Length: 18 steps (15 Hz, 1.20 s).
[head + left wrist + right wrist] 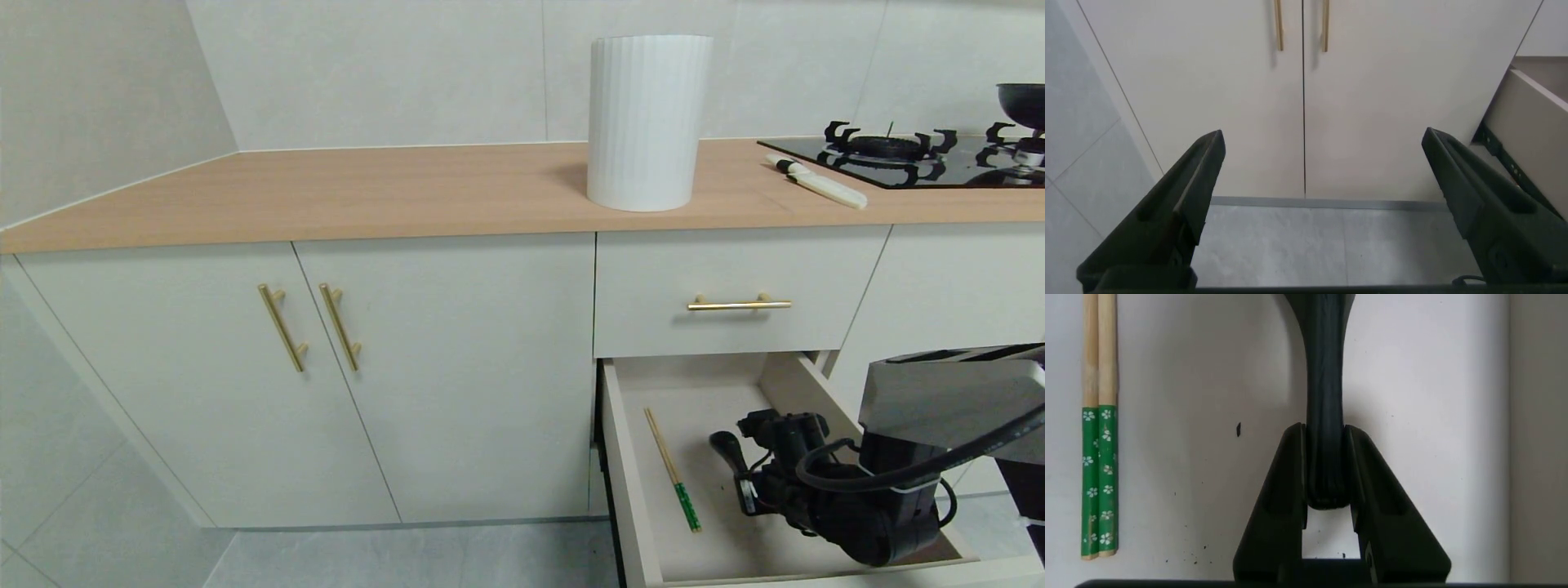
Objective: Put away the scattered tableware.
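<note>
Right gripper [1327, 439]: jaws releasing black utensil [1327, 376] inside drawer [627, 457], apparently stowing beside chopsticks [1098, 433] along left wall. Left gripper [1323, 151]: jaws gaping, empty.

1. I see a pale tiled wall [392, 73] behind, meeting a side wall [90, 90] at the left corner.
2. A wood-look counter [367, 192] runs along it, with a black glass hob [922, 167] set in at the right.
3. Under the counter are two off-white doors [457, 376], each with a slim brass handle [283, 327].
4. To their right is a shut drawer [653, 278], and below it an open drawer [702, 392].
5. The floor [73, 506] is grey tile, and a grey plinth [1315, 202] lines the foot of the doors.
6. Light is soft and even.
</note>
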Tool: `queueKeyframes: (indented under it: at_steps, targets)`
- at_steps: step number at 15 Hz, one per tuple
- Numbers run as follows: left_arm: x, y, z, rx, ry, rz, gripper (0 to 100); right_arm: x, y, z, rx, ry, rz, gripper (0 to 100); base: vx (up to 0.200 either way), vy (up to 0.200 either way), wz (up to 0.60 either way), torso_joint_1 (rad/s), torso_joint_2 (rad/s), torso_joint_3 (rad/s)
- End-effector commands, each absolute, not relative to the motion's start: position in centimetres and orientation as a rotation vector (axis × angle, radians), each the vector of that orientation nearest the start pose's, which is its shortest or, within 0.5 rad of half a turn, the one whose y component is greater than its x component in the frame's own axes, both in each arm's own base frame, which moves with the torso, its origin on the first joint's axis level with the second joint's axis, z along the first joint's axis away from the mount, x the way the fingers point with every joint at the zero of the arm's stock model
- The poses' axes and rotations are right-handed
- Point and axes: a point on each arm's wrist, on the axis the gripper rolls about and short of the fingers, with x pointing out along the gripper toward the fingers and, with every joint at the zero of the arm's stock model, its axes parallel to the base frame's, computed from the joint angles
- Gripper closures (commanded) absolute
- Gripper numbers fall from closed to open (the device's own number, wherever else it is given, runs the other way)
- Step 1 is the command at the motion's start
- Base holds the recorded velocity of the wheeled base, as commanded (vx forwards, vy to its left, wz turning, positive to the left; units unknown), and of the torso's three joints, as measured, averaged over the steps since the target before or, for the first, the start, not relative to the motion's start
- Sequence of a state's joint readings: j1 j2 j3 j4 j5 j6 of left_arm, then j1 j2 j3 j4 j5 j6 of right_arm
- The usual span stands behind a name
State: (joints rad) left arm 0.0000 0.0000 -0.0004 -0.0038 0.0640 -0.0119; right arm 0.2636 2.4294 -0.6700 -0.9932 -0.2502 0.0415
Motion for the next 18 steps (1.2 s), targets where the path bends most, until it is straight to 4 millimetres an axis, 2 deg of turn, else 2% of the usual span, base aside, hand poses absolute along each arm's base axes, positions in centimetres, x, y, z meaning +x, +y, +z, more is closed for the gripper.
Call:
queueKeyframes:
  at_steps: [1, 5, 8, 9, 11, 12, 13, 14, 15, 16, 18]
  targets:
    - [-2.3, 0.1, 7.6, -0.012, -0.003, 0.064, 0, 33.1, 8.4, -5.9, -0.155, 0.739, -0.002, 0, 0.000, 0.000, 0.00, 0.000, 0.00, 0.000]
    - [-2.3, 0.1, 7.6, -0.012, -0.003, 0.064, 0, 33.2, 8.4, -5.2, -0.150, 0.719, -0.003, 0, 0.000, 0.000, 0.00, 0.000, 0.00, 0.000]
    - [-2.3, 0.1, 7.6, -0.012, -0.003, 0.064, 0, 32.6, 8.2, -3.0, -0.143, 0.680, -0.006, 0, 0.000, 0.000, 0.00, 0.000, 0.00, 0.000]
    - [-2.3, 0.1, 7.6, -0.012, -0.003, 0.064, 0, 32.2, 8.1, -0.8, -0.131, 0.633, -0.005, 0, 0.000, 0.000, 0.00, 0.000, 0.00, 0.000]
    - [-2.3, 0.1, 7.6, -0.012, -0.003, 0.064, 0, 31.2, 7.8, 2.3, -0.145, 0.611, 0.007, 0, 0.000, 0.000, 0.00, 0.000, 0.00, 0.000]
    - [-2.3, 0.1, 7.6, -0.012, -0.003, 0.064, 0, 31.2, 7.8, 2.3, -0.145, 0.611, 0.007, 0, 0.000, 0.000, 0.00, 0.000, 0.00, 0.000]
    - [-2.3, 0.1, 7.6, -0.012, -0.003, 0.064, 0, 29.7, 7.5, 5.7, -0.142, 0.606, 0.031, 0, 0.000, 0.000, 0.00, 0.000, 0.00, 0.000]
    - [-2.3, 0.1, 7.6, -0.012, -0.003, 0.064, 0, 28.5, 7.3, 7.6, -0.142, 0.614, 0.062, 0, 0.000, 0.000, 0.00, 0.000, 0.00, 0.000]
    - [-2.3, 0.1, 7.6, -0.012, -0.003, 0.064, 0, 27.7, 7.3, 8.8, -0.138, 0.616, 0.085, 0, 0.000, 0.000, 0.00, 0.000, 0.00, 0.000]
    - [-2.3, 0.1, 7.6, -0.012, -0.003, 0.064, 0, 26.4, 7.4, 11.0, -0.128, 0.623, 0.144, 0, 0.000, 0.000, 0.00, 0.000, 0.00, 0.000]
    - [-2.3, 0.2, 7.6, 0.014, -0.006, 0.074, 0, 24.7, 7.5, 13.2, -0.120, 0.649, 0.211, 0, 0.000, 0.000, 0.00, 0.000, 0.00, 0.000]
